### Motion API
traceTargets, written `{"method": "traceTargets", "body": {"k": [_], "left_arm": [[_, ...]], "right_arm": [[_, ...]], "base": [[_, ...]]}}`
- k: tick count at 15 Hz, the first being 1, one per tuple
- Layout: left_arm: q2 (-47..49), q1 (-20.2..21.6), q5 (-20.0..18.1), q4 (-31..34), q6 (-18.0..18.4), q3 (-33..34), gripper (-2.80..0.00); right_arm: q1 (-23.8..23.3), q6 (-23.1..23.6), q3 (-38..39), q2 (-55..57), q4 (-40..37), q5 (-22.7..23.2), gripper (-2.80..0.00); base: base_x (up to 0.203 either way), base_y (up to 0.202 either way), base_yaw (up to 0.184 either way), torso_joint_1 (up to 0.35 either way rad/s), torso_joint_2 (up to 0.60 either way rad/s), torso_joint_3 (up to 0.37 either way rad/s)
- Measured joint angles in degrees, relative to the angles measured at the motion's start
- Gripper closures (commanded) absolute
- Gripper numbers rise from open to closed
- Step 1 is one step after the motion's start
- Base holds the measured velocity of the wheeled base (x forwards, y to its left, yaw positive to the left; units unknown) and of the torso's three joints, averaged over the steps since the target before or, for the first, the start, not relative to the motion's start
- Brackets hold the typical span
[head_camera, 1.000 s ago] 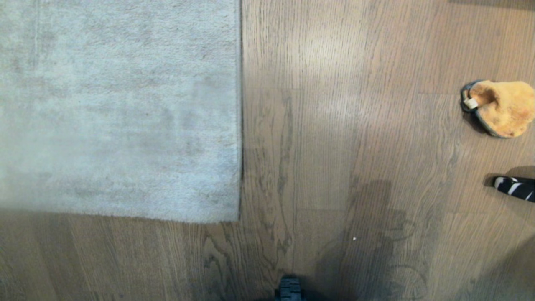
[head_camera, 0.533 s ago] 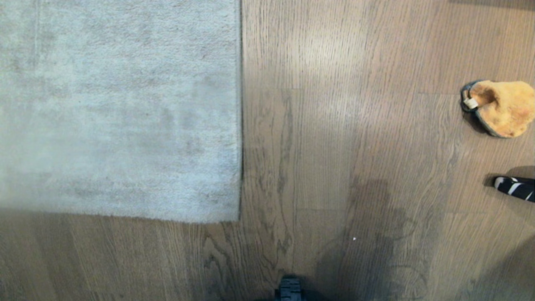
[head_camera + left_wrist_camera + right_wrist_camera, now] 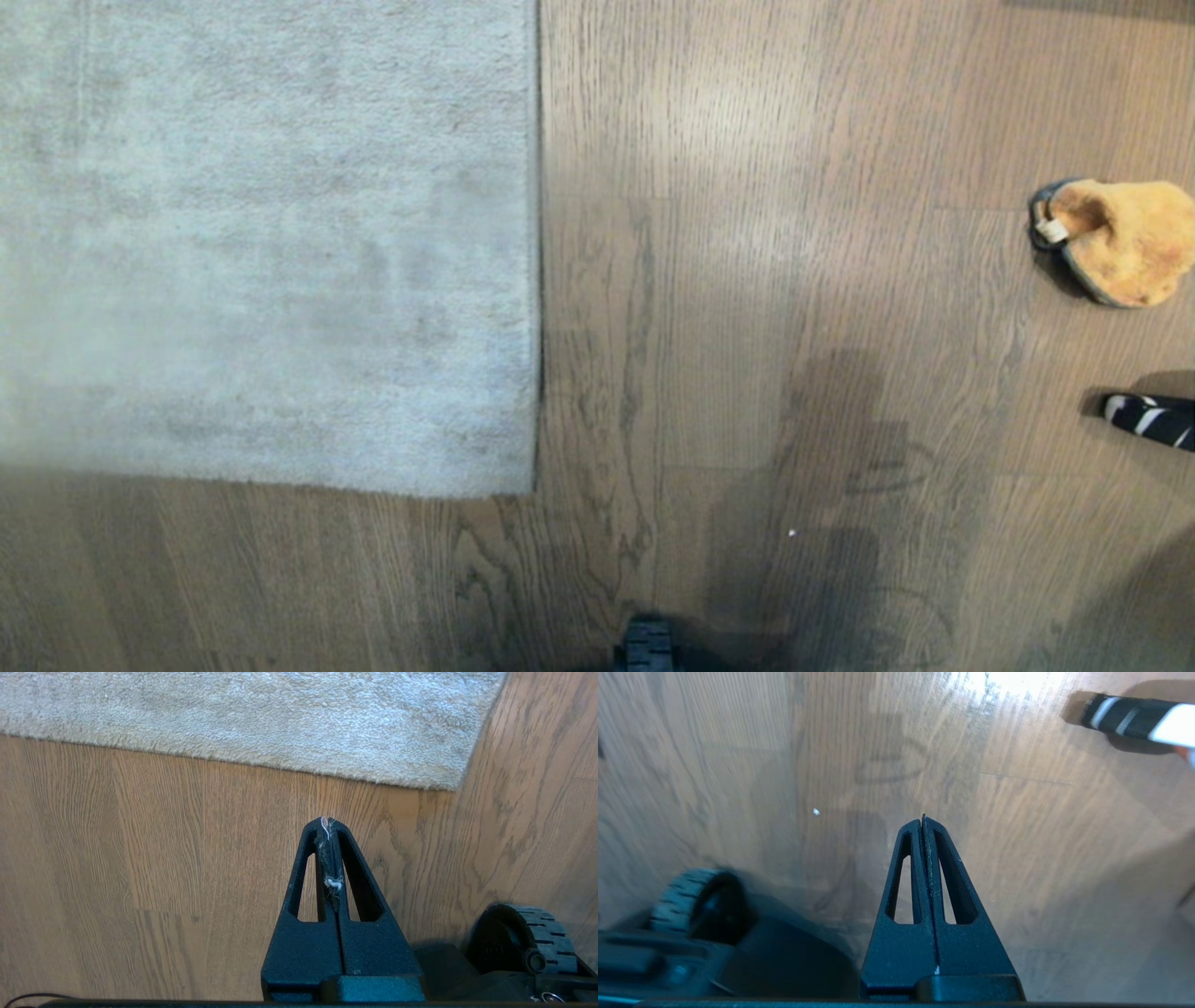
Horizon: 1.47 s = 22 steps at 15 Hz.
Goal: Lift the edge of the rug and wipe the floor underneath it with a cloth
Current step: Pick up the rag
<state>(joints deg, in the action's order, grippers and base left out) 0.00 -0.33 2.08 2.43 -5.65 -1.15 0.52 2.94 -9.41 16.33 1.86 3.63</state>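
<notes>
Lying flat: rug, far left, on floor
Cloth: far right, bunched
Left gripper: pressed together, empty
Right gripper: pressed together, empty

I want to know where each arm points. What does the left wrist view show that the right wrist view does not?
Only the left wrist view shows the light grey-beige short-pile rug, its corner lying flat, and the shut left gripper with lint on its fingers. Only the right wrist view shows the shut, empty right gripper and a black-and-white striped object. Both show the brown wood-grain plank floor and a black wheel.
</notes>
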Motion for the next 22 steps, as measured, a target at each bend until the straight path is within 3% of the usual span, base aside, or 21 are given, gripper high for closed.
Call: {"method": "traceTargets", "body": {"k": [6,9,15,18,19,22], "left_arm": [[0.0,0.0,0.0,0.0,-0.1,0.0,0.00],[0.0,0.0,0.0,0.0,0.0,0.0,0.00],[0.0,0.0,0.0,0.0,0.0,0.0,0.00],[0.0,0.0,0.0,0.0,0.0,0.0,0.00],[0.0,0.0,0.0,0.0,0.0,0.0,0.00],[0.0,0.0,0.0,0.0,-0.1,0.0,0.00]], "right_arm": [[0.0,-3.3,-5.1,25.0,19.2,-0.1,0.00],[-2.8,-3.5,-9.3,37.2,29.0,-0.1,0.00],[-12.9,-3.4,-22.5,55.7,31.9,-0.1,0.00],[-14.8,-3.4,-26.8,60.6,31.6,-0.2,0.00],[-15.0,-3.3,-27.9,61.8,31.4,-0.1,-2.80],[-15.1,-3.1,-30.1,64.4,31.3,-0.1,-2.80]], "base": [[0.000,0.000,0.000,0.000,0.00,0.000],[0.000,0.000,0.000,0.000,0.00,0.000],[0.000,0.000,0.000,0.000,0.00,0.000],[0.000,0.000,0.000,0.000,0.00,0.000],[0.000,0.000,0.000,0.000,0.00,0.000],[0.000,0.000,0.000,0.000,0.00,0.000]]}}
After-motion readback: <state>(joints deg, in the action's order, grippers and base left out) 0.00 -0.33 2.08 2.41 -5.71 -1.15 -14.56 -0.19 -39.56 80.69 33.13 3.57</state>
